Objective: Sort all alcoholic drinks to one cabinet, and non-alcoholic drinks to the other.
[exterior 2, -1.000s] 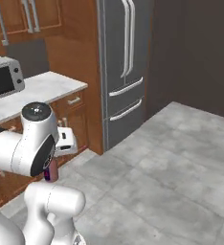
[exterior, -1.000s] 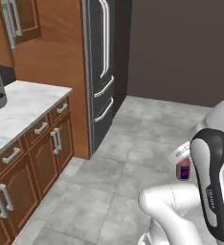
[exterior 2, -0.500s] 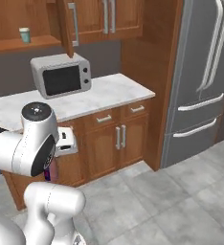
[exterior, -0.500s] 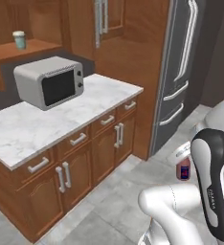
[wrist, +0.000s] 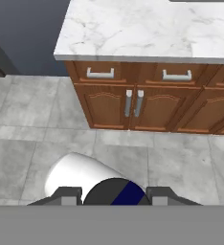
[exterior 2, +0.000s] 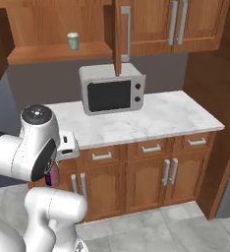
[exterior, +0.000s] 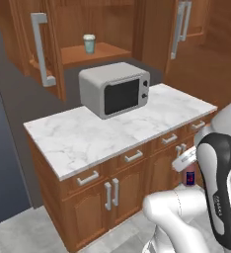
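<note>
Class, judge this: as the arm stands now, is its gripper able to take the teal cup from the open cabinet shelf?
Probably not: the gripper hangs low by the base cabinets, shut on the purple bottle, while the teal cup sits high on the shelf behind the microwave.

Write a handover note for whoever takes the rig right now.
Gripper: shut on the purple bottle, held low beside the arm, in front of the counter.
Cup: already on the shelf of the open upper cabinet above the microwave.
Done: cup shelved, purple bottle picked up.
Left: probably set the purple bottle next to the cup, then put the two alcoholic bottles in the other cabinet.
</note>
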